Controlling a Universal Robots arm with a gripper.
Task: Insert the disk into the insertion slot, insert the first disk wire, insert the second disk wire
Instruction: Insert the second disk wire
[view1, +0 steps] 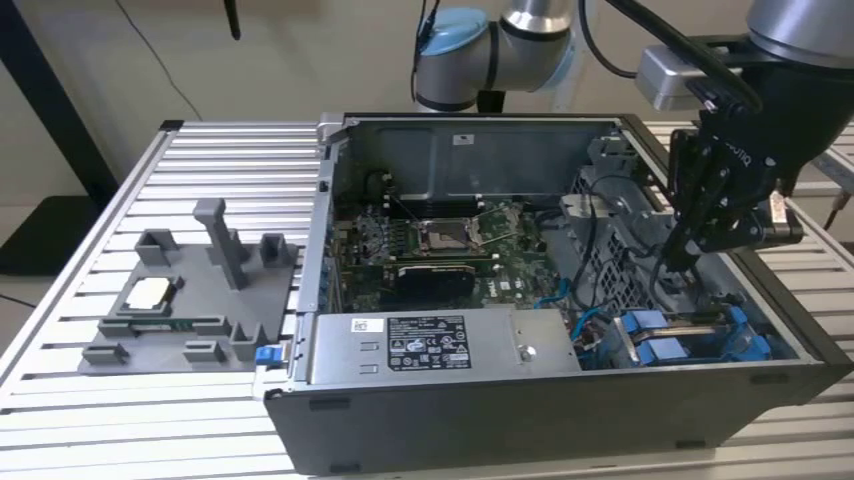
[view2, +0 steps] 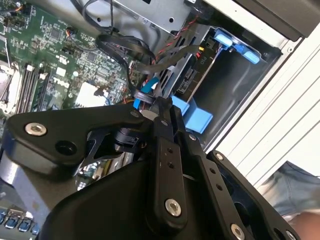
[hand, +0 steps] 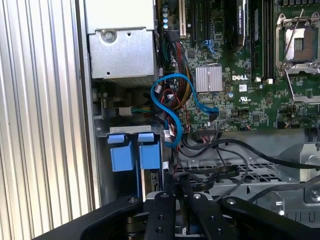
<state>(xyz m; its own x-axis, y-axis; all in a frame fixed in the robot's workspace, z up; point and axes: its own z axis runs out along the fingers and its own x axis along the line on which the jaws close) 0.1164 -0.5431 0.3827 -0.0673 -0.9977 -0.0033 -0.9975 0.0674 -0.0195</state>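
The disk, in its blue carrier, lies in the bay at the open computer case's front corner on the exterior view's right. Its blue tabs and labelled body show in both wrist views. My black gripper reaches down into the case just above the disk's inner end. Its fingers are closed together in both wrist views. A blue disk wire loops from the motherboard, and its end drops into the case short of the fingertips. Black wires crowd the same spot.
A grey box with a white sticker fills the case's front. The green motherboard lies behind it. A grey fixture tray sits on the slatted aluminium table at the exterior view's left. Case walls enclose the gripper closely.
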